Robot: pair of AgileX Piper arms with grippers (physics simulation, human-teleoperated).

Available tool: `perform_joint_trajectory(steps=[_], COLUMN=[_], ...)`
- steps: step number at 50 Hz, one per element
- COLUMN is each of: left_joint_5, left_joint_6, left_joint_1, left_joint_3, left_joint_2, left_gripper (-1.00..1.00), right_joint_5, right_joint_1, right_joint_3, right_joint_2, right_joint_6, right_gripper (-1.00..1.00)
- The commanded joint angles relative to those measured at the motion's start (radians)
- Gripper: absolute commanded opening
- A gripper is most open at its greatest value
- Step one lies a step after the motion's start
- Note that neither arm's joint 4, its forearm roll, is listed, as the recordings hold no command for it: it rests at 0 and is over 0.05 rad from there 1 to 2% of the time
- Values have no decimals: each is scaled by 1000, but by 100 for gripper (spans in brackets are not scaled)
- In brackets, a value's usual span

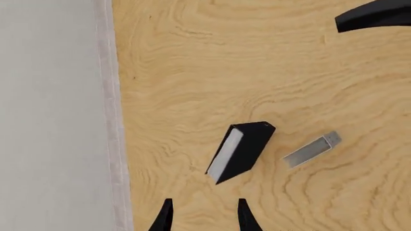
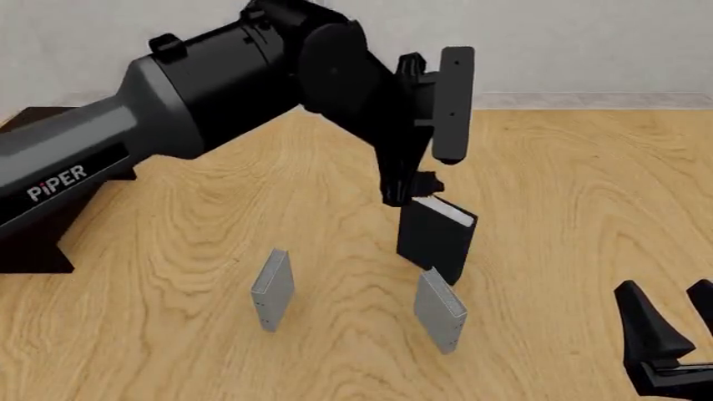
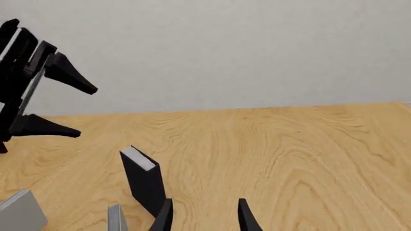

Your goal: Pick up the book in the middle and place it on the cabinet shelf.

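Note:
The black book with white page edges stands on the wooden table behind two thin grey books. My left gripper is open and hovers well above and to the left of it, fingers pointing down, not touching. In the left wrist view the black book lies ahead of my open left gripper. My right gripper is open and empty at the near right. In the right wrist view the black book stands ahead of the right gripper. The dark cabinet shows partly at the far left, behind my left arm.
One grey book stands left of the black one, the other just in front of it. The second grey book also shows in the left wrist view. A pale wall with a baseboard borders the table's far edge.

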Motion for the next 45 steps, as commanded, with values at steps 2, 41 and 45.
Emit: perform_joint_trajectory(steps=[2, 41, 45], left_joint_5=[-64, -147, -157], left_joint_6=[121, 238, 237], left_joint_1=[17, 36, 30], left_joint_3=[140, 168, 170], left_joint_2=[26, 92, 98], left_gripper=[100, 100, 100], right_joint_5=[-4, -9, -5], right_joint_1=[0, 8, 7], right_joint_3=[3, 8, 4], right_joint_2=[1, 10, 11], right_joint_6=[5, 12, 15], right_gripper=[100, 100, 100])
